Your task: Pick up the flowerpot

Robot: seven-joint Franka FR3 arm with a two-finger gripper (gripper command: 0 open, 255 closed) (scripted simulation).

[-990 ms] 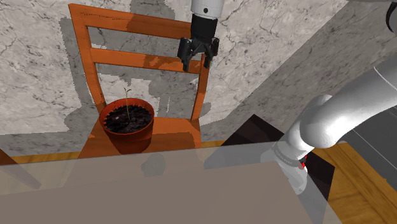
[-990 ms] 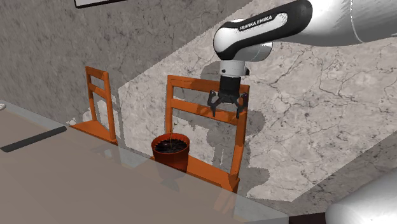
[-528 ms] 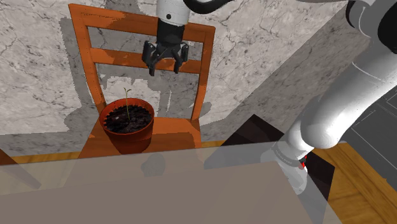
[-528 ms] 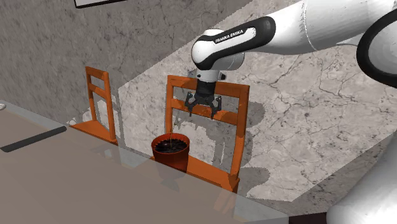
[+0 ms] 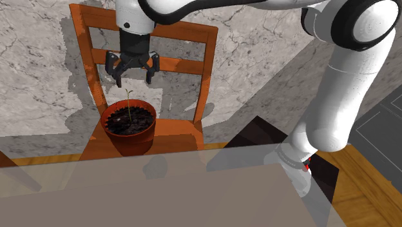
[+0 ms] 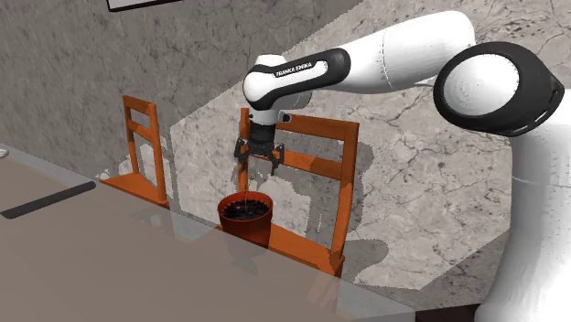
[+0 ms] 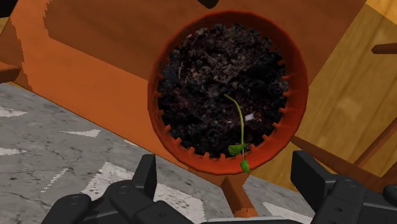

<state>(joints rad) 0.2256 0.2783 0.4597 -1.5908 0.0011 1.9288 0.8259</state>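
The orange flowerpot (image 5: 129,129) of dark soil sits untouched on the seat of the wooden chair (image 5: 177,128), and the gripper (image 5: 133,80) hovers above it with fingers (image 7: 145,177) spread and empty, so descending, closing and lifting all remain.

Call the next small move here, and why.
Probably lower the gripper toward the flowerpot, aiming at its near rim. The gripper hangs above the pot with jaws open and nothing held. The pot stands upright on the chair seat, and the wrist view shows its rim just ahead of the jaws, not yet between them.
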